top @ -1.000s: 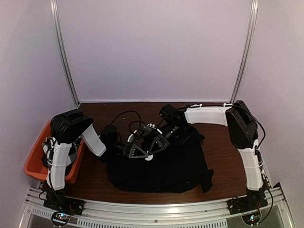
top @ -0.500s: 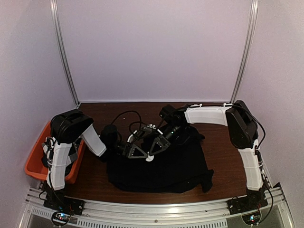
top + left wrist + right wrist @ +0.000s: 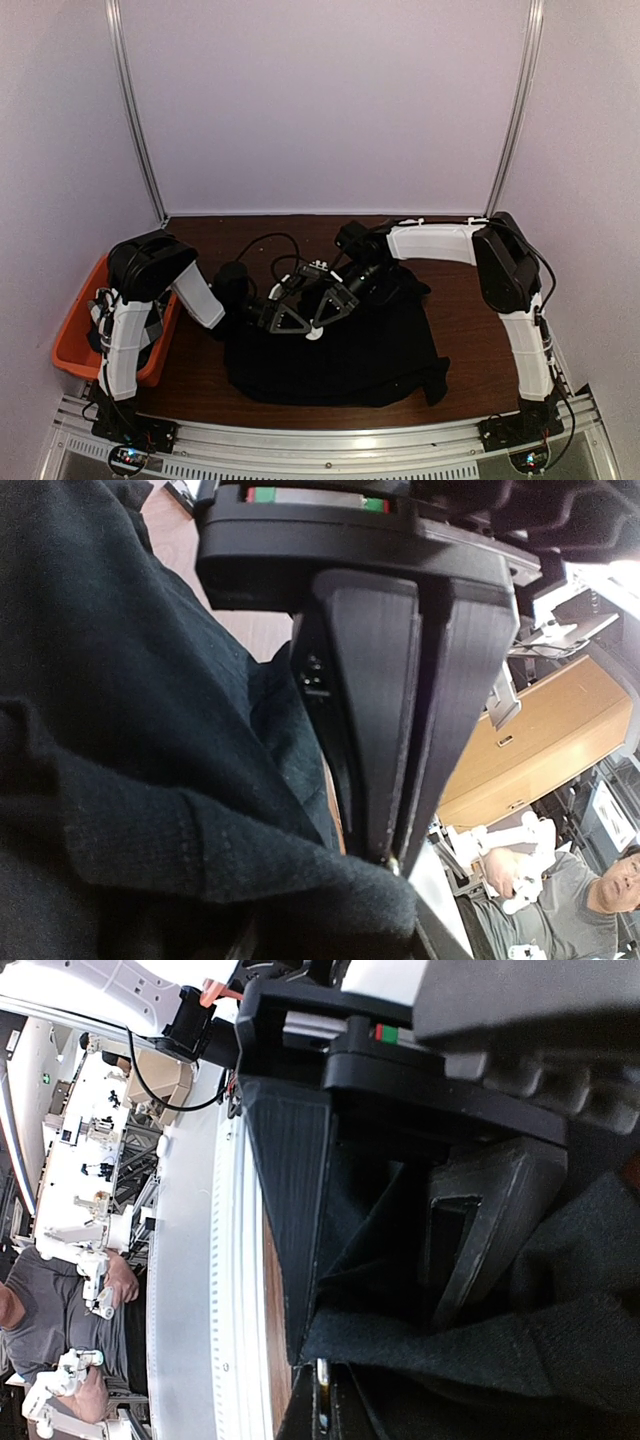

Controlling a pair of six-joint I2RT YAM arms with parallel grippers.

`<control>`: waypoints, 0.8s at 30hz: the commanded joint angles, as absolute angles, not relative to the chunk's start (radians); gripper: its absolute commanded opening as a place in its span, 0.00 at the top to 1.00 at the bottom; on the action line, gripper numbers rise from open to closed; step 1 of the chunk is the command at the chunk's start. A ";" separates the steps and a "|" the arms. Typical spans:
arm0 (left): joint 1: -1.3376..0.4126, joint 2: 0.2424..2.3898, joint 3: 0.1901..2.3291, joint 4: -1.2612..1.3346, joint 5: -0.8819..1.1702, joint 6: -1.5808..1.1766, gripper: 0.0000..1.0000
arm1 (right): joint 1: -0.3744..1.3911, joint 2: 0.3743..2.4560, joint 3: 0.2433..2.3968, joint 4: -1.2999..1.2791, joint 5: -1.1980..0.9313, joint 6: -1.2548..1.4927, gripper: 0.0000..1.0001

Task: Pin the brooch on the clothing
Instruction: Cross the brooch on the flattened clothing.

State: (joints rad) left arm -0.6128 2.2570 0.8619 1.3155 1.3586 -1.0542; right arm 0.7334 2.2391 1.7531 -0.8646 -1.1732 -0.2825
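The black clothing (image 3: 350,355) lies spread on the brown table, and both grippers meet at its upper left part. My left gripper (image 3: 303,322) reaches in from the left. In the right wrist view my right gripper's fingers (image 3: 300,1260) stand apart around a raised fold of the clothing (image 3: 520,1330). My left gripper (image 3: 320,326) faces it, shut on the brooch (image 3: 314,333), a small white piece at its tip. A thin metal sliver of the brooch (image 3: 321,1392) shows between the left gripper's (image 3: 322,1400) shut fingers. The left wrist view shows the right gripper (image 3: 392,858) touching the fold (image 3: 120,680).
An orange bin (image 3: 72,345) sits at the table's left edge behind the left arm. Black cables (image 3: 262,248) loop over the table behind the grippers. An aluminium rail (image 3: 330,442) runs along the near edge. Bare wood (image 3: 460,300) shows right of the shirt.
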 commanded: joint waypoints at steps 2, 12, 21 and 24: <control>-0.627 2.289 0.885 1.686 1.378 -1.047 0.58 | 0.740 2.264 1.790 -0.868 -1.246 -0.266 1.00; -0.633 2.296 0.891 1.687 1.365 -1.046 0.59 | 0.745 2.275 1.790 -0.870 -1.258 -0.269 1.00; -0.637 2.301 0.897 1.687 1.336 -1.039 0.59 | 0.759 2.284 1.817 -0.898 -1.285 -0.288 1.00; -0.637 2.301 0.895 1.686 1.319 -1.033 0.60 | 0.766 2.282 1.824 -0.898 -1.287 -0.284 1.00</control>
